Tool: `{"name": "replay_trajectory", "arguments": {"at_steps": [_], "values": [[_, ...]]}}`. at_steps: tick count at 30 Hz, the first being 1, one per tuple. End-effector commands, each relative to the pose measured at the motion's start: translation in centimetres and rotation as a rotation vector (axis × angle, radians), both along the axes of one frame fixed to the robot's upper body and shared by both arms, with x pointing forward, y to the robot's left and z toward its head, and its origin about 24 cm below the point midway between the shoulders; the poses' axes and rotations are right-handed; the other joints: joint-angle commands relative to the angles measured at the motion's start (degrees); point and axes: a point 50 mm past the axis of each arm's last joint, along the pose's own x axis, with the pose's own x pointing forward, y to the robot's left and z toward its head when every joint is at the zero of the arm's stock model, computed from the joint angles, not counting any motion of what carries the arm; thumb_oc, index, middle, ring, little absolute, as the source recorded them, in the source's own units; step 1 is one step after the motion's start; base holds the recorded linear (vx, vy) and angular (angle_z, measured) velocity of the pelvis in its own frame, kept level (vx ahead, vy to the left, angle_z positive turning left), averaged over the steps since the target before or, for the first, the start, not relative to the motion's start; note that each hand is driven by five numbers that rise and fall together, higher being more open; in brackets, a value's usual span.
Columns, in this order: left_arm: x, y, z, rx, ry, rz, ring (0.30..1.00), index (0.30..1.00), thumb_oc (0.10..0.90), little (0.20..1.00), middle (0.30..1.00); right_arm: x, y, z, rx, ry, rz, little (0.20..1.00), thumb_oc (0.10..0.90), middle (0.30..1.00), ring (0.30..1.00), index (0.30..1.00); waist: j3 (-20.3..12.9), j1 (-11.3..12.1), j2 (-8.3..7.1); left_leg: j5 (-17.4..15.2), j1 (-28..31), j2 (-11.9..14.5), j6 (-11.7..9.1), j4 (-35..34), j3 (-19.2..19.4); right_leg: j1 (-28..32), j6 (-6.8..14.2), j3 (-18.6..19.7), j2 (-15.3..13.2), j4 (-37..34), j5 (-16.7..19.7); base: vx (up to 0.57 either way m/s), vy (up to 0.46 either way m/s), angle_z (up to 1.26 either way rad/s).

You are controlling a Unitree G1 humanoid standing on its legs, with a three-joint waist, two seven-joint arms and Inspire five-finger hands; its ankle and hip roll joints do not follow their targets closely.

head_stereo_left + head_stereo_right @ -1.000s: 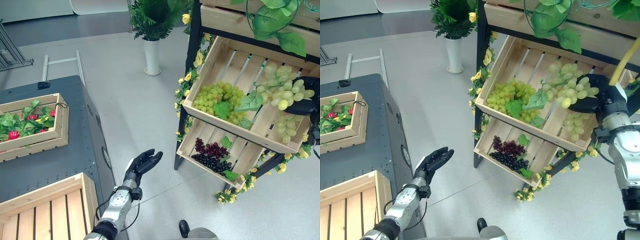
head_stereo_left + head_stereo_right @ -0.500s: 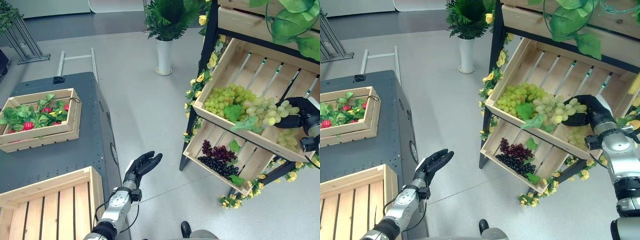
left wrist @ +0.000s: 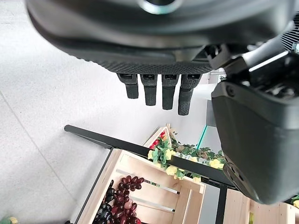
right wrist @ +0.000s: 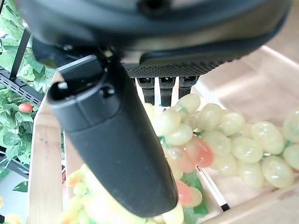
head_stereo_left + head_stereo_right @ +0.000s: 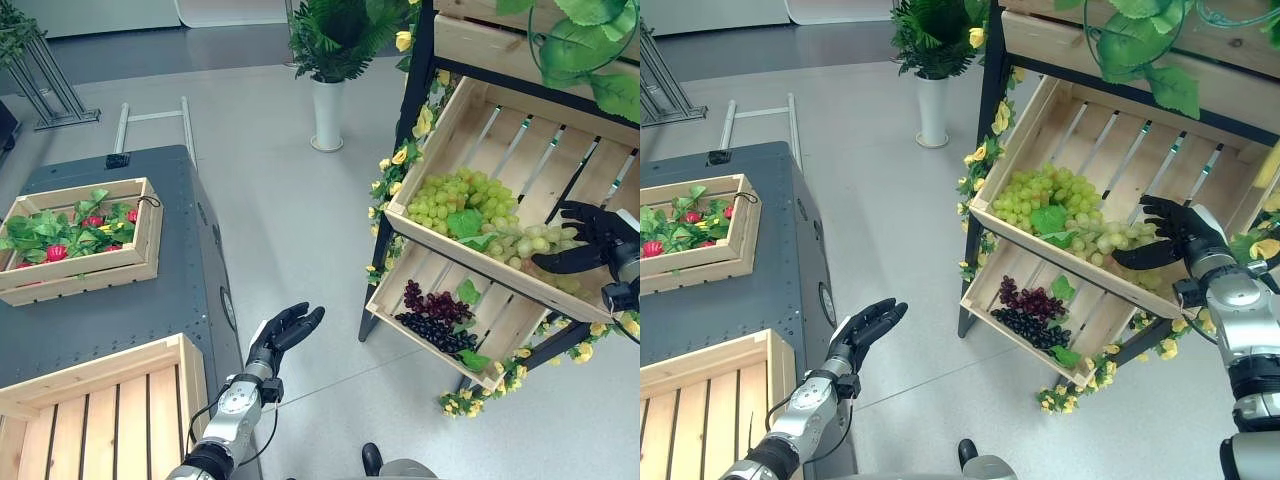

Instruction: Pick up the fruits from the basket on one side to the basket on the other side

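Largest first: one black-framed display rack (image 5: 415,120) stands on your right, hung with yellow flower garlands and big green leaves. It carries two tilted slatted wooden crates you can see into: the upper crate (image 5: 470,110) and the lower crate (image 5: 395,285). A third wooden box edge sits above them.

One dark grey cabinet (image 5: 120,310) sits on your left. It bears two wooden crates: a far crate (image 5: 140,250) filled with leaves and red berries, and a near slatted crate (image 5: 185,375) with bare slats.

One white vase with a green plant (image 5: 328,100) stands on the floor behind, and a white ladder-like frame (image 5: 125,120) lies beside the cabinet.

Fruit count: three bunches of green grapes in the upper crate, one big bunch (image 5: 445,200) well off the fingertips toward the crate's low corner, one paler bunch (image 5: 1110,238) right at the fingers, another paler one under the hand. One heap of dark and red grapes (image 5: 430,315) lies in the lower crate.

Your right hand (image 5: 1175,232) is inside the upper crate, fingers spread and relaxed, thumb apart, gripping nothing. One pale bunch lies just past the fingertips in the right wrist view, resting on the slats.

Your left hand (image 5: 283,335) hangs over the floor beside the cabinet, fingers straight, empty. Beyond its fingers the rack leg stands between hand and lower crate.
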Motion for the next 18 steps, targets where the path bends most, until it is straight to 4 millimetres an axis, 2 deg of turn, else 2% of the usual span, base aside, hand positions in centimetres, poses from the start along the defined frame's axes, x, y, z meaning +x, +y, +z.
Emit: {"name": "replay_trajectory", "arguments": {"at_steps": [1,4,9,12,13,18], "values": [[2.9,-0.7,2.9,-0.003,-0.151,-0.068,0.900,0.900,0.800,0.900,0.900,0.1,-1.1,9.1,-0.128,-0.327,-0.052,0.900,0.800,0.900,0.900,0.900,-3.5,1.9,-1.05,-8.7,1.7,-2.9,1.0,0.6,-1.1,1.5,-0.8,0.4,4.2,0.3,-3.0,0.00,0.000,0.00],[2.3,-0.8,2.0,-0.009,-0.112,-0.056,0.900,0.900,0.800,0.900,0.900,-0.2,-0.6,8.8,-0.153,-0.355,-0.030,0.900,0.800,0.900,0.900,0.900,-3.7,1.2,-1.05,-8.8,1.9,-2.9,1.0,0.6,-0.7,1.5,-0.8,1.0,4.3,0.4,-2.9,0.01,-0.003,-0.03],[1.4,-0.7,0.9,-0.003,-0.069,-0.055,0.900,0.900,0.800,0.900,0.900,-0.9,1.0,9.6,-0.290,-0.465,-0.011,0.900,0.800,0.900,0.900,0.900,-3.9,0.4,-0.85,-8.7,1.8,-2.8,1.1,0.6,-0.2,1.0,-0.7,1.7,4.4,0.6,-2.9,0.01,-0.001,-0.07],[0.4,-0.4,-0.1,0.006,-0.027,-0.024,0.900,0.900,0.800,0.900,0.900,-1.7,3.2,9.3,-0.366,-0.559,0.037,0.900,0.800,0.900,0.900,0.900,-3.8,-0.6,-0.54,-8.8,1.7,-2.8,1.3,0.6,0.1,0.7,-0.6,2.2,4.6,0.9,-3.1,0.00,0.000,0.00],[-0.1,-0.2,-0.7,0.005,-0.001,-0.003,0.900,0.900,0.800,0.900,0.900,-2.2,4.9,8.7,-0.416,-0.601,0.070,0.900,0.800,0.900,0.900,0.900,-3.6,-1.3,-0.30,-9.0,1.8,-2.8,1.5,0.6,0.1,0.7,-0.5,2.5,4.6,1.0,-3.4,0.01,-0.002,-0.04],[-1.3,0.0,-1.9,0.022,0.053,0.030,0.900,0.900,0.800,0.900,0.900,-4.6,8.5,8.4,-0.653,-0.693,0.189,0.900,0.800,0.900,0.900,0.900,-3.7,-2.4,0.47,-9.3,1.9,-2.8,1.7,0.6,0.7,0.5,-0.3,3.3,4.7,1.1,-3.8,0.01,0.008,-0.03]]}}
